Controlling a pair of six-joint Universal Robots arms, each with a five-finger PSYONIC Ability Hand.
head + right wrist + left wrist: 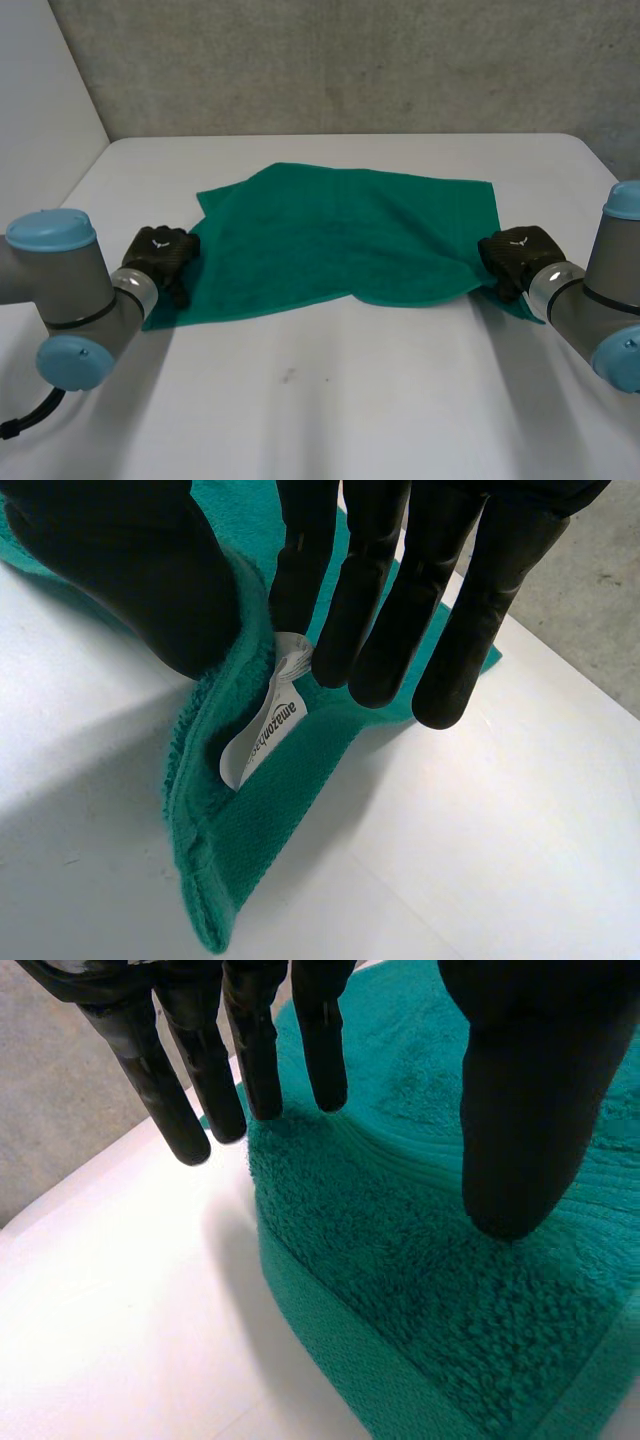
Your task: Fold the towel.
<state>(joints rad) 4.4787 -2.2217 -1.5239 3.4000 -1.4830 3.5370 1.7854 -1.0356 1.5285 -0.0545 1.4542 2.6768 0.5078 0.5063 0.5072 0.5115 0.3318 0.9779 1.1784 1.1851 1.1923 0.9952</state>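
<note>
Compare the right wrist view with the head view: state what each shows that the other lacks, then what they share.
Right wrist view, not head: a white label on the towel edge, which the right hand pinches between thumb and fingers. Head view, not right wrist: the whole towel, the left hand at its left edge, and the wall. Both: the green towel, the right hand and the white table.

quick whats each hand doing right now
left hand: open, straight fingers at a corner of the towel.
right hand: shut on the towel's edge, pinched between thumb and fingers.
</note>
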